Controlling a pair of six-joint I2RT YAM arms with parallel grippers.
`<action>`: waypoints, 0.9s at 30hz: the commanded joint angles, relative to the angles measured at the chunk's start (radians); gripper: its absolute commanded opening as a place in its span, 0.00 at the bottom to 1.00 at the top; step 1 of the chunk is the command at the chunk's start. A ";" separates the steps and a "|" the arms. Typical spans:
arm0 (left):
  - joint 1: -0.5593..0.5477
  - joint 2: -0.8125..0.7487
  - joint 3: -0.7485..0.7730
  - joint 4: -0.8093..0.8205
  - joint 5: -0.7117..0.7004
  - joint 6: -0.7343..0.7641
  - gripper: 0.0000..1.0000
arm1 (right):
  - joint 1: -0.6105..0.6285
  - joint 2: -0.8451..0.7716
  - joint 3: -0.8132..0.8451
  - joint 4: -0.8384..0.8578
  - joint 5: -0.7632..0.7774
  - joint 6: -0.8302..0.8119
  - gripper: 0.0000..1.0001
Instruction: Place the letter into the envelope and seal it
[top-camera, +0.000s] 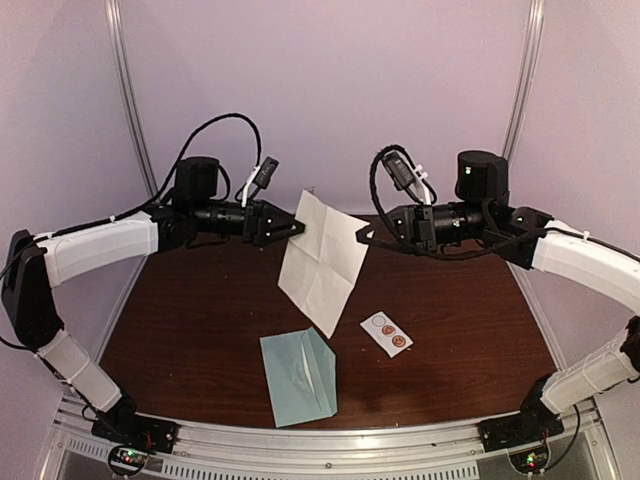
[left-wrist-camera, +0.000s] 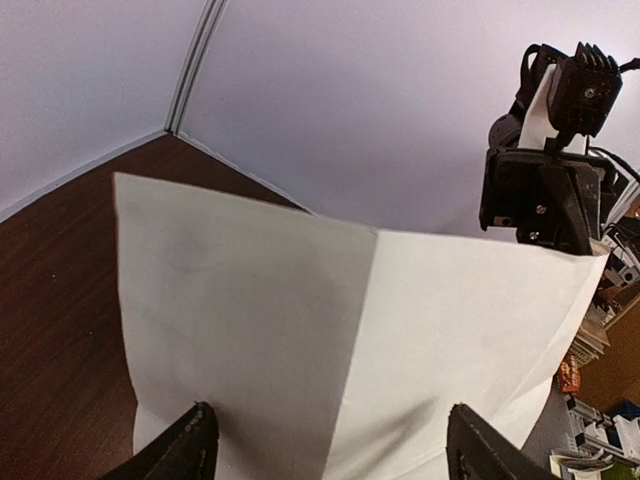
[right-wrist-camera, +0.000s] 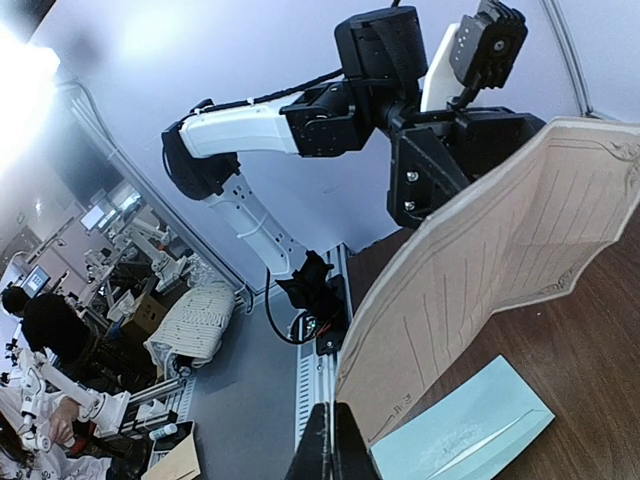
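Left jaws wide apart, the letter (left-wrist-camera: 340, 330) spanning the gap between them, blank and creased as seen from this wrist. Right jaws pinched together on the sheet's right edge, holding it up over the middle of the bench (top-camera: 190, 330). Only the right wrist view shows its ruled, ornate-bordered face. From above, the envelope (top-camera: 298, 377) lies flat by the near edge, sticker strip (top-camera: 386, 334) just right.

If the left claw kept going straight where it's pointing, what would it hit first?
The white sheet of paper, hanging right in front of the open left gripper. It looks very close, maybe touching; depth is unclear.
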 joint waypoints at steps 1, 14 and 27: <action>-0.010 0.017 0.002 0.051 0.074 0.028 0.80 | 0.010 -0.001 -0.002 0.086 -0.055 0.010 0.00; -0.021 0.032 -0.006 0.108 0.174 0.009 0.42 | 0.007 0.012 0.002 0.002 -0.001 -0.068 0.00; -0.020 0.036 -0.006 0.115 0.176 0.006 0.01 | -0.101 -0.032 -0.069 -0.041 0.094 -0.084 0.00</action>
